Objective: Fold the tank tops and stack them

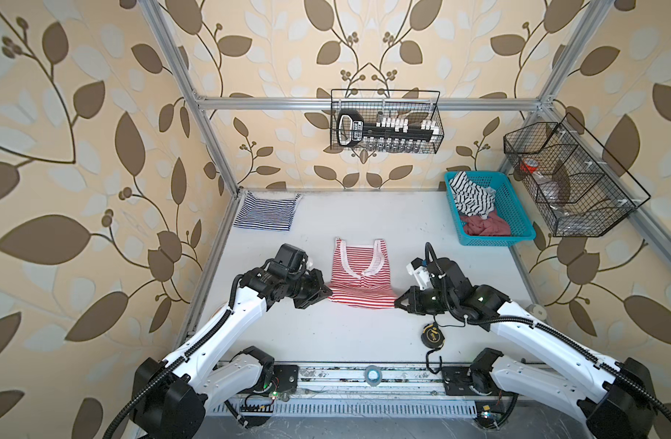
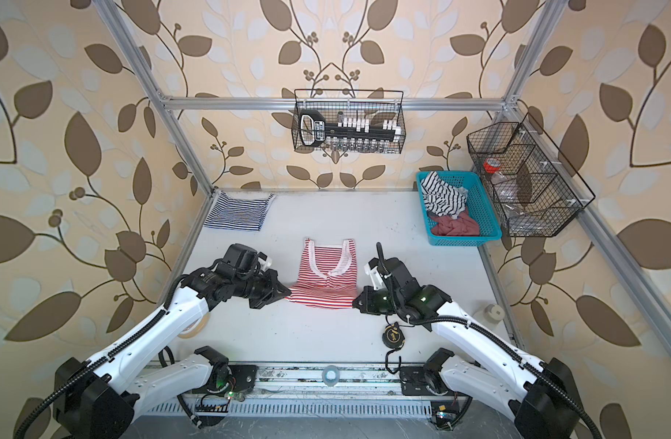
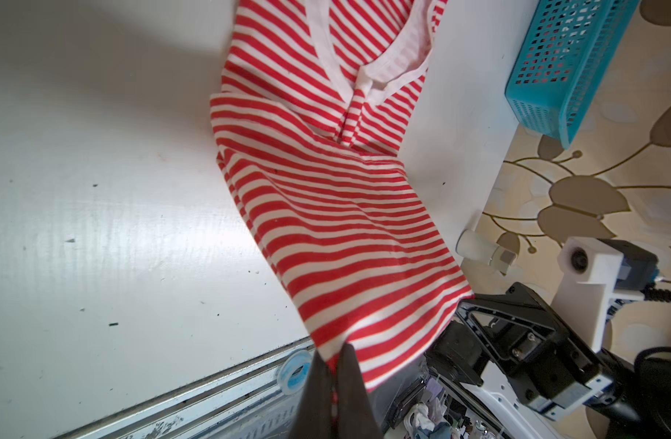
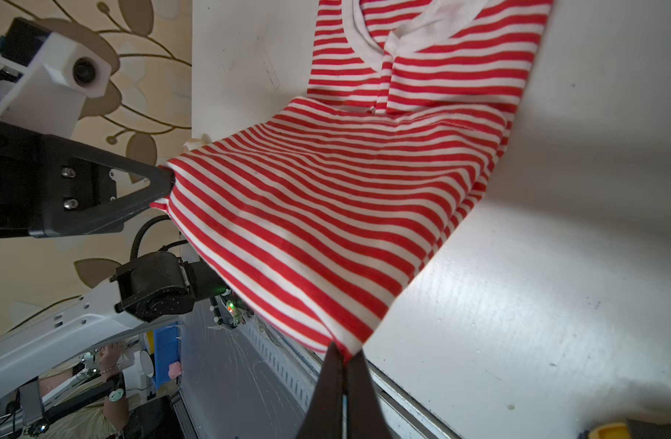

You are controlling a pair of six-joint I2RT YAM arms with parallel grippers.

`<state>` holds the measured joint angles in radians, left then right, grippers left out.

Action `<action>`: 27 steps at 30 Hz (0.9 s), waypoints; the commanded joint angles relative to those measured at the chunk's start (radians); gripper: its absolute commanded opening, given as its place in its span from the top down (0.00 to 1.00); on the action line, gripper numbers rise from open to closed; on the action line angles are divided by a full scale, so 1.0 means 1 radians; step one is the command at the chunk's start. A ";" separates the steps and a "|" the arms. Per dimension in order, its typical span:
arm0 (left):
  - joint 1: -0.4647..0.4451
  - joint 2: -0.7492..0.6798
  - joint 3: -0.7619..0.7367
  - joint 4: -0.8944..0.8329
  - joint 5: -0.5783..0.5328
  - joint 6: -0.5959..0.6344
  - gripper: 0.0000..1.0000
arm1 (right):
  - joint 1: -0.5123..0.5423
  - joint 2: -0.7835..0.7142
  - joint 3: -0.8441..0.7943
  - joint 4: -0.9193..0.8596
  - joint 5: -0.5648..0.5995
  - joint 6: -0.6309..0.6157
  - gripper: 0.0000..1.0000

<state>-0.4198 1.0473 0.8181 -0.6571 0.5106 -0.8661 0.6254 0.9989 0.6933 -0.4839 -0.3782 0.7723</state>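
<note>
- On the desk (image 1: 364,342), mid-area, w/ both arms reaching in from the near side, is where I'm working.
- Red-and-white tank top (image 1: 358,281) lies centre, straps pointing to the far side. Its near edge is lifted off the desk and stretched between the arms. A stitched hem line sits across the chest just below the neckline, so I judge the near edge is a fold and one more fold is due.
- Blue basket (image 1: 493,238) at far right holds more crumpled cloth, well apart.
- Navy-and-white tank top (image 1: 267,213) lies folded flat in the far left corner; prob. the stack base.
- Left claw (image 3: 334,365) is clamped on the near left corner of the red top, and right claw (image 4: 343,353) on the near right corner, each w/ jaws pinched tight on cloth.
- To do it well, I'd move both claws at the same height and pace and hold the span taut w/o overstretching. I'd carry the edge toward the straps, lay it square, then let go on both sides together.
</note>
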 commanded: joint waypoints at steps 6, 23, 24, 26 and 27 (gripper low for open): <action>0.000 0.143 0.116 0.000 -0.023 0.056 1.00 | -0.096 0.117 0.111 -0.043 -0.065 -0.107 1.00; 0.095 0.383 0.306 0.028 0.043 0.131 1.00 | -0.241 0.373 0.301 -0.013 -0.167 -0.194 1.00; 0.102 0.409 0.314 0.031 0.050 0.134 1.00 | -0.249 0.390 0.310 -0.012 -0.174 -0.197 1.00; 0.118 0.447 0.337 0.034 0.061 0.145 1.00 | -0.262 0.427 0.327 0.000 -0.193 -0.202 1.00; 0.125 0.463 0.346 0.035 0.064 0.148 1.00 | -0.268 0.445 0.336 0.006 -0.201 -0.204 1.00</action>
<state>-0.3153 1.4830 1.1168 -0.6373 0.5423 -0.7570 0.3698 1.4090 0.9897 -0.4953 -0.5377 0.5983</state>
